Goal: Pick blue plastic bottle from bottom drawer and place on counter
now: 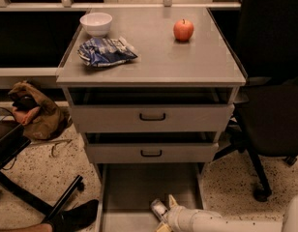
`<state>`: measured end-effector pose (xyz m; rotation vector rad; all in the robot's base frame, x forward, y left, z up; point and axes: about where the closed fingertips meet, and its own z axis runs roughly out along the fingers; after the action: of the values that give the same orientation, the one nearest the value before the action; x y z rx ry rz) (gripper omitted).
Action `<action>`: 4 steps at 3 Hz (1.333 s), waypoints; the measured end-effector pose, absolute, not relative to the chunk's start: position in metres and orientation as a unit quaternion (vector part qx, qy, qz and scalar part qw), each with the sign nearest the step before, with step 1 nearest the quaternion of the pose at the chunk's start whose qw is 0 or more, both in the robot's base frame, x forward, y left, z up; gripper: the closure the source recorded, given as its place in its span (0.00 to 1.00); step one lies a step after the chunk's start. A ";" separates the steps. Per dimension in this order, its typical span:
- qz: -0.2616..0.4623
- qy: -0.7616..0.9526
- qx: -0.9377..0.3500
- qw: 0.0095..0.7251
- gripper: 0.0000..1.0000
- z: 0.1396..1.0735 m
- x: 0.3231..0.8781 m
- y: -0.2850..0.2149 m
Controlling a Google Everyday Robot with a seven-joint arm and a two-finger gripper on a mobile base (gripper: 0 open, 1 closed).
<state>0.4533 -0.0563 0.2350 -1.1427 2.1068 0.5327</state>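
One black office chair at right, the bulkiest item. Grey square surface at centre, on top of the cabinet. Bottom drawer pulled out toward the near edge, its flat floor exposed. Two upper drawers with black handles, each slightly ajar. White arm enters from near right and lies low over the bottom drawer. Brown bag on the floor at left. Blue-and-white snack bag on the surface, near left. White bowl at far left, just beyond the snack bag. Red apple at far right, well apart from both. Tool down inside the bottom drawer at its near end; grip state: open. Blue plastic bottle lies on the drawer floor, right at the tool.
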 end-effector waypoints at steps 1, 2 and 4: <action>0.220 0.807 -0.426 0.346 0.00 0.221 0.453 -0.051; 0.242 0.805 -0.404 0.361 0.00 0.192 0.453 -0.052; 0.249 0.808 -0.381 0.373 0.00 0.143 0.458 -0.057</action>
<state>0.4577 -0.0567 0.1432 -0.9762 2.0712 0.6389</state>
